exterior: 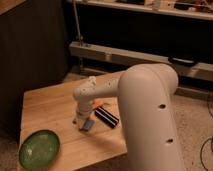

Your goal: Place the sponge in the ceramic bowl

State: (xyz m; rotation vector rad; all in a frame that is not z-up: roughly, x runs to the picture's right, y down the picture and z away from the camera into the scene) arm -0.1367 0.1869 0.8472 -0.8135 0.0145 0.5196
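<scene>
Left, near corner of wooden table [45,100]: you see ceramic bowl [39,148], green, upright. Right of it, well apart: gripper [82,121] low at table centre, white arm bending down from right. Sponge [88,125] right at gripper tip, blue-grey; resting on wood or lifted, you cannot tell. Claw wide, narrow or gripping: cannot tell. Just right: black ribbed block [106,117]. Orange item [98,104] just behind.

My feed is dim and warm-lit, the background dark, with soft shadow beneath the claw [82,120] at mid-surface [47,102].
</scene>
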